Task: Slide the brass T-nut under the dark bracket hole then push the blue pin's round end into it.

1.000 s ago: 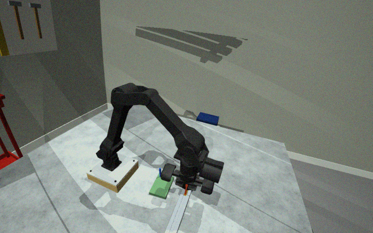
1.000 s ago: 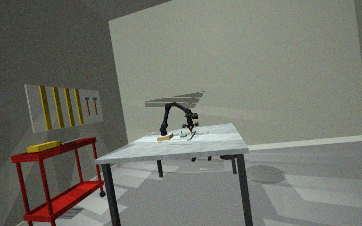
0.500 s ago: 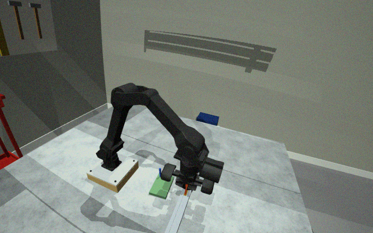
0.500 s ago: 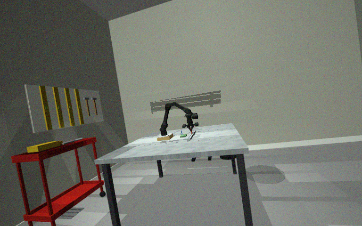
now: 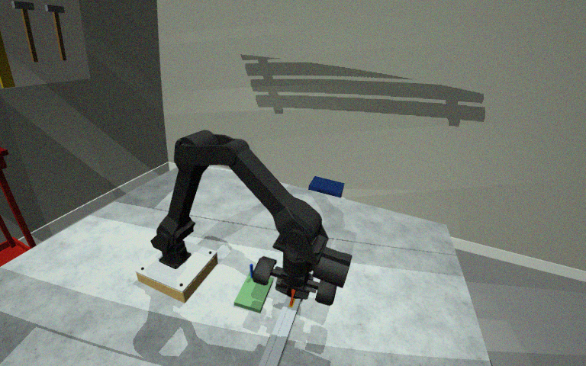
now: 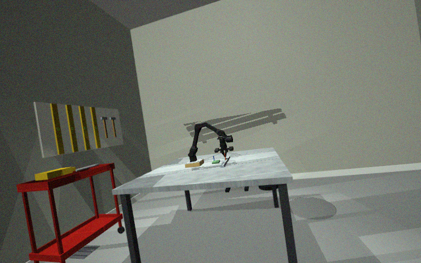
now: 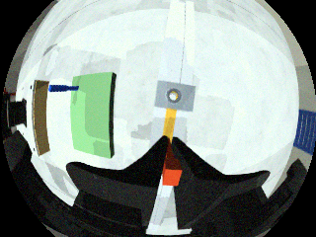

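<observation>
My gripper (image 5: 294,293) (image 6: 225,153) (image 7: 169,141) is shut on the orange handle (image 5: 293,296) (image 7: 172,177), low over the aluminum rail (image 5: 280,332) (image 6: 225,162) (image 7: 182,44). The brass T-nut (image 7: 169,120) lies along the rail's slot, its far end under the dark bracket (image 7: 189,102). A little brass colour shows through the bracket's hole; whether the holes line up I cannot tell. The blue pin (image 5: 251,271) (image 6: 213,158) (image 7: 63,88) stands upright in the green tray (image 5: 248,297) (image 6: 215,161) (image 7: 96,138), left of the rail. The arm hides the bracket in the top and exterior views.
The arm's base block (image 5: 162,286) (image 6: 193,165) (image 7: 40,118) is left of the tray. A blue box (image 5: 326,186) (image 7: 307,130) is beyond the table's back edge, at the right in the wrist view. A red cart (image 6: 90,228) stands left of the table (image 6: 202,182).
</observation>
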